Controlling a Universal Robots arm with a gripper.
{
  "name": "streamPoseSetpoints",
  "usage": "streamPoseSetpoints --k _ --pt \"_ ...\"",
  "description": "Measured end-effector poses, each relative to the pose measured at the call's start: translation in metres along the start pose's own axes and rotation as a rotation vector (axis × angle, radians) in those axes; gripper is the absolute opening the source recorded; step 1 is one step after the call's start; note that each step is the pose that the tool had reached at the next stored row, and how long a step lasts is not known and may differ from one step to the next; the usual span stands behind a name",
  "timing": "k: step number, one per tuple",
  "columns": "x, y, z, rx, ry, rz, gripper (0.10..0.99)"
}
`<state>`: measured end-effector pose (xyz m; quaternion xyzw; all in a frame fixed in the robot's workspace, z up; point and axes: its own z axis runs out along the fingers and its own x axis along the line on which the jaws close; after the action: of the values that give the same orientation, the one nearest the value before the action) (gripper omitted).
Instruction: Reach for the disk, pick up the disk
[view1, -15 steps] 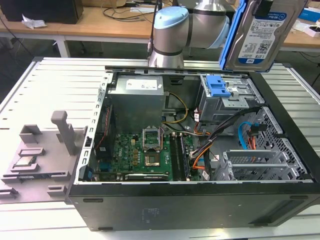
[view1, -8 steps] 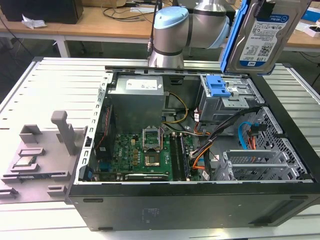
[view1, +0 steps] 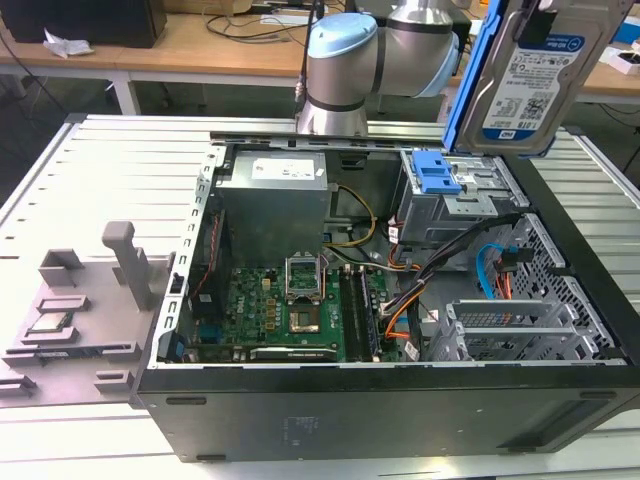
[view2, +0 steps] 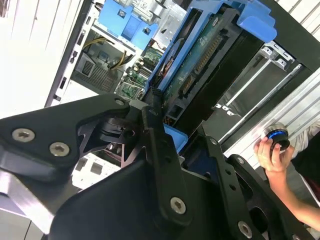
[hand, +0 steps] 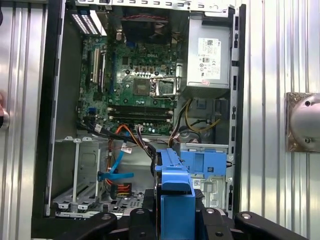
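This is looking like an electronics lab or robotics workshop. An opened computer case (view1: 400, 330) is lying on a ribbed metal counter (view1: 110, 180), exposing its motherboard (view1: 290, 305). Behind the case, wooden benches (view1: 200, 50) are carrying loose cables (view1: 250, 22), and a robot arm (view1: 345, 60) is standing beside them.

Disk (view1: 530, 85) top cut by exterior view's edge; hand's grip hidden

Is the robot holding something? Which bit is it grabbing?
Yes. The gripper holds the disk by one end of its blue frame, lifted up above the open computer case.
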<state>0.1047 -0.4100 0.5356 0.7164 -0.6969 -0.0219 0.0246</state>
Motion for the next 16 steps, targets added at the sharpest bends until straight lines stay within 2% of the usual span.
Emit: streamPoseSetpoints --k 16 --pt "0.0181 0.0009 0.0012 0.000 0.0000 0.000 0.365"
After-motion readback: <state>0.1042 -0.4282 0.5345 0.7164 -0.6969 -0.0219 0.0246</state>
